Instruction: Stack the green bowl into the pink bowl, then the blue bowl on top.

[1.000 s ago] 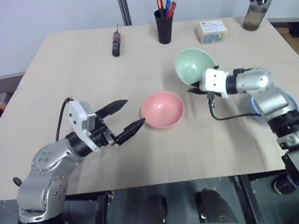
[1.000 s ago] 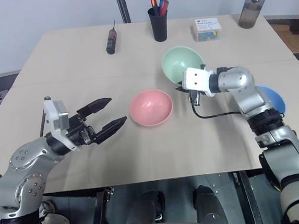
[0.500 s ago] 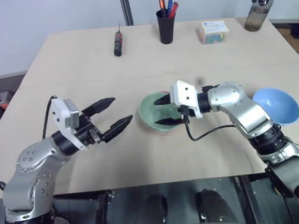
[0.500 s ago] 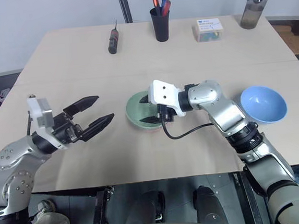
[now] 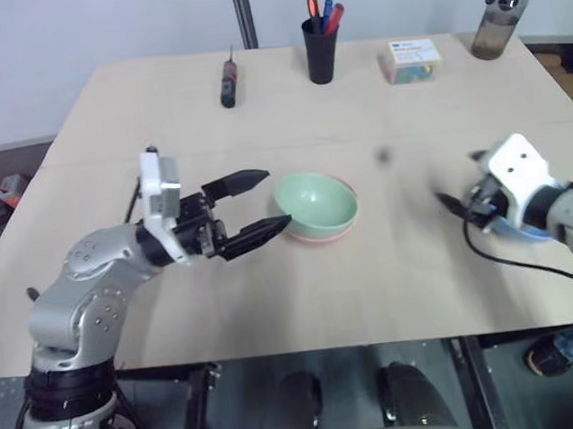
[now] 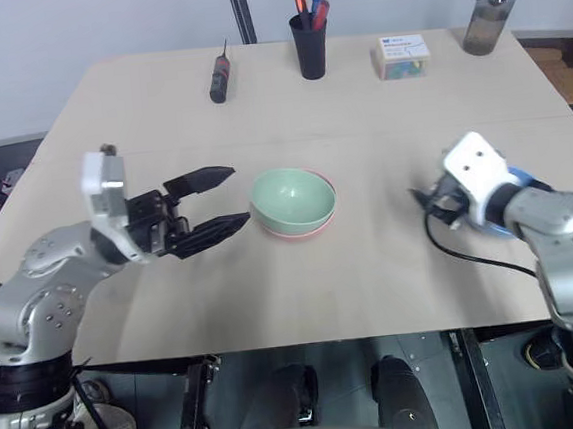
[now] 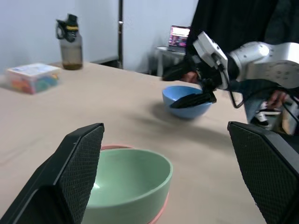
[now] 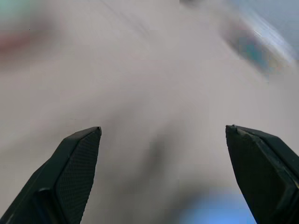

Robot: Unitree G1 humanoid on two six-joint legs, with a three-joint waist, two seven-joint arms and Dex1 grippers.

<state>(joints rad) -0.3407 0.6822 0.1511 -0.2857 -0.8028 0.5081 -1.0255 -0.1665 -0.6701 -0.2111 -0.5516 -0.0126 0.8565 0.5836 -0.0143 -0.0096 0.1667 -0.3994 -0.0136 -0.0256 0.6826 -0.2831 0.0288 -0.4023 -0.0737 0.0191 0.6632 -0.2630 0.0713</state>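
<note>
green bowl: my small matte mint-green plastic bowl now sits nested in the salmon-pink plastic bowl
right gripper: just released, empty, swung over by the sky-blue plastic bowl, next up
left gripper: jaws wide, holding nothing

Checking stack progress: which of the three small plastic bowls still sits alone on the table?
The sky-blue plastic bowl, standing by itself at the right gripper. The mint-green bowl is nested inside the salmon-pink bowl, only its rim showing beneath.

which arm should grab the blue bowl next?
Right. The right gripper is open right beside the blue bowl; the left gripper sits by the stacked green bowl, across the table.
</note>
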